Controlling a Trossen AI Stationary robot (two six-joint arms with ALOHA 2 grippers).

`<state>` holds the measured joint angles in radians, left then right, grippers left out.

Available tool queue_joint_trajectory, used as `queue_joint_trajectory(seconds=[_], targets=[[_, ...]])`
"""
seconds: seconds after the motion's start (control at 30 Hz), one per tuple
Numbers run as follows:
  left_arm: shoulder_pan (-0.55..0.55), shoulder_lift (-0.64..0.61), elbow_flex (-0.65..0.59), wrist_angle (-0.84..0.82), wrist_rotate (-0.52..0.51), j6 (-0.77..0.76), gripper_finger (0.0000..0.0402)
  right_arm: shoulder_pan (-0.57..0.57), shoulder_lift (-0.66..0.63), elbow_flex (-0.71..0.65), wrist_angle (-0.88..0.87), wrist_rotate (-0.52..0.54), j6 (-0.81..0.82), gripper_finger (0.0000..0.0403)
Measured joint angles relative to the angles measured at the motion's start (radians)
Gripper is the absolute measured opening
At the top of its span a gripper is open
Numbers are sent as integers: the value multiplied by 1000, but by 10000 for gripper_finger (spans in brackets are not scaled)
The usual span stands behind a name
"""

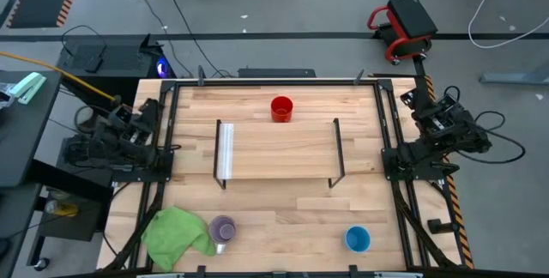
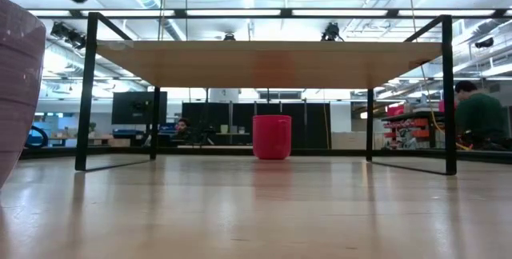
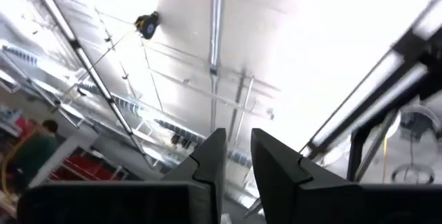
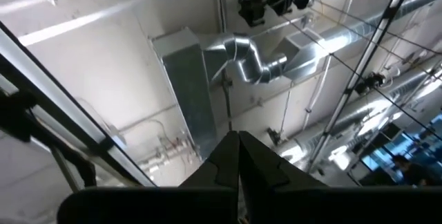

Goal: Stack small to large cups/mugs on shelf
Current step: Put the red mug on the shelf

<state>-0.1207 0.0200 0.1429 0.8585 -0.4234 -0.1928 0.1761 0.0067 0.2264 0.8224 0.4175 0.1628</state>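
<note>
The purple mug (image 2: pixel 16 91) is closest to the low camera and fills the left edge of that view. It stands at the near left of the table (image 1: pixel 283 218), touching the green cloth (image 1: pixel 176 233).

The shelf (image 1: pixel 279 149) is the next biggest thing. It stands in the middle of the table, and its top is bare.

The left arm (image 1: pixel 116 136) is folded up at the left side of the table, and the right arm (image 1: pixel 442 132) is folded up at the right side. Both are well away from the cups. The left gripper (image 3: pixel 238 137) points up at the ceiling with a small gap between its fingers and nothing in it. The right gripper (image 4: pixel 238 141) points up too, with its fingers pressed together on nothing.

The red mug (image 1: pixel 281 108) sits on the table just past the far side of the shelf. The blue cup (image 1: pixel 357 239) sits at the near right.

I think the job has not started, since no cup is stacked or on the shelf. Next, an arm should reach down to one cup, open wide and grip its rim. The purple mug may be tricky because the cloth is right against it.

I can't see any words or labels to read.
</note>
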Motion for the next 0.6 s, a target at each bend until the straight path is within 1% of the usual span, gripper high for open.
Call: queue_joint_trajectory(seconds=[0.17, 0.27, 0.43, 0.5, 0.6], targets=[[0, 0, 115, -257, 2, 21, 71, 0, 0, 89, -242, 0, 46, 15], [0, 0, 184, -421, -13, 21, 73, 0, 2, 136, -348, 0, 72, 15], [0, 0, 271, -642, -120, -4, 71, 0, 28, 208, -461, 17, 73, 15], [0, 1, 294, -715, -162, -6, 69, 0, 49, 244, -521, 53, 72, 15], [0, 5, 312, -774, -225, -19, 69, 0, 96, 315, -640, 127, 72, 15]])
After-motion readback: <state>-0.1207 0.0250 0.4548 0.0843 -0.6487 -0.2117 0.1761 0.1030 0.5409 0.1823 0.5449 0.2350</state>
